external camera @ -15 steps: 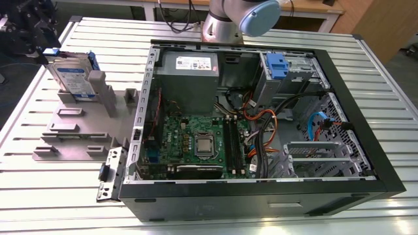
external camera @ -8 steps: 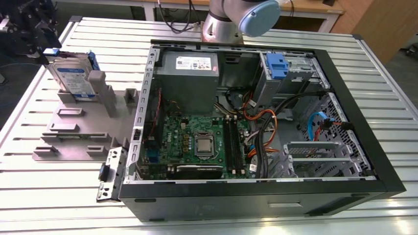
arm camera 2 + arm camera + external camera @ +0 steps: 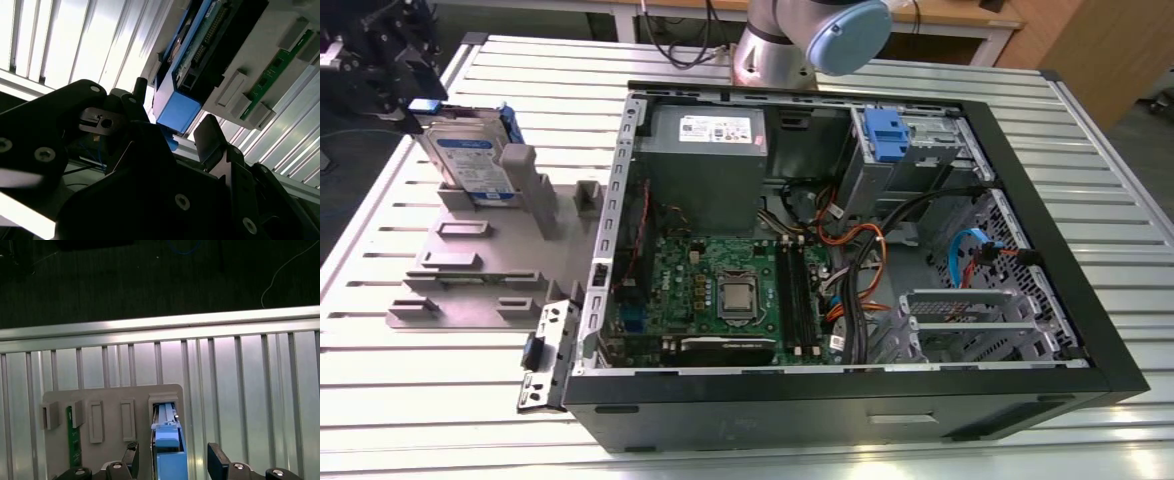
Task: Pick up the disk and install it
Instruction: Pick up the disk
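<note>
Blue-framed and silver, standing on edge in a slot of the grey fixture [image 3: 467, 262]: the disk [image 3: 464, 160], at about ten o'clock in the exterior view, well apart from the open computer case [image 3: 854, 405] and out at nine o'clock of it. Resting on the slatted metal bench [image 3: 400, 400], fixture and case alike.

Poised around the disk's blue carrier end in both wrist views, the gripper [image 3: 174, 455]: fingers [image 3: 217, 457] spread open, one on each flank, with a gap showing on either side and no contact made. Holding nothing. In the exterior view, its black bulk close at eleven o'clock of the disk. Sharing the fixture with the disk, a green circuit strip [image 3: 74, 437] in another slot, near but apart.

Inside the case, at one o'clock in the exterior view, a blue bracket [image 3: 885, 135] fixed on the metal drive bay.

Judged as the pick-up step, just short of the grasp, with nothing of the install done. Likely calls for staying square to the carrier, closing evenly on both flanks so as not to tip the disk in its slot, then a straight pull along the slot rather than a sideways one
</note>
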`<state>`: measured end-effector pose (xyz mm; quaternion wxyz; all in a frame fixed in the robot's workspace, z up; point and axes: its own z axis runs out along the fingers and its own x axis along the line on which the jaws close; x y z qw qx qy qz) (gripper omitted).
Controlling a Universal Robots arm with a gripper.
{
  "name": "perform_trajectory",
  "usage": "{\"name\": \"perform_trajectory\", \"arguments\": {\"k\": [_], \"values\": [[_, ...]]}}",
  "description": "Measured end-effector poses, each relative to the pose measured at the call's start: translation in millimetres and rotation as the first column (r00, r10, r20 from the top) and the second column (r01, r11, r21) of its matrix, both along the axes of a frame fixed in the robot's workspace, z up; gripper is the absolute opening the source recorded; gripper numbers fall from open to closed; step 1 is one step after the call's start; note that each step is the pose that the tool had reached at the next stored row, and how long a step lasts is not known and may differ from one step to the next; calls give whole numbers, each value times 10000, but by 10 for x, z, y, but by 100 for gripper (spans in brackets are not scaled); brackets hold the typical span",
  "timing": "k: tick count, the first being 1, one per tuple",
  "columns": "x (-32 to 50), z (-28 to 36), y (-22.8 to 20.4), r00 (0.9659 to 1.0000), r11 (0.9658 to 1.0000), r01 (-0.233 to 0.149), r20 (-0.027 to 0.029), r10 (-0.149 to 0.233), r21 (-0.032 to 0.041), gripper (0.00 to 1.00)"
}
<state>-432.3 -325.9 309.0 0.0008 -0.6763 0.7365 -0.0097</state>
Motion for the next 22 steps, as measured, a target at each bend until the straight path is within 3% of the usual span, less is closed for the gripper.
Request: {"name": "perform_trajectory", "arguments": {"k": [4,15,18,20,22], "values": [[-1,-33,4,9999,10000,-36,95,36,-6,65],[-1,-71,5,9998,9999,-143,106,143,-3,65],[-2,-95,5,9999,9999,-143,49,143,-5,65],[-1,-113,5,9999,9999,-144,-33,144,-3,65],[-1,-117,5,9999,9999,-143,-50,143,-4,65]]}}
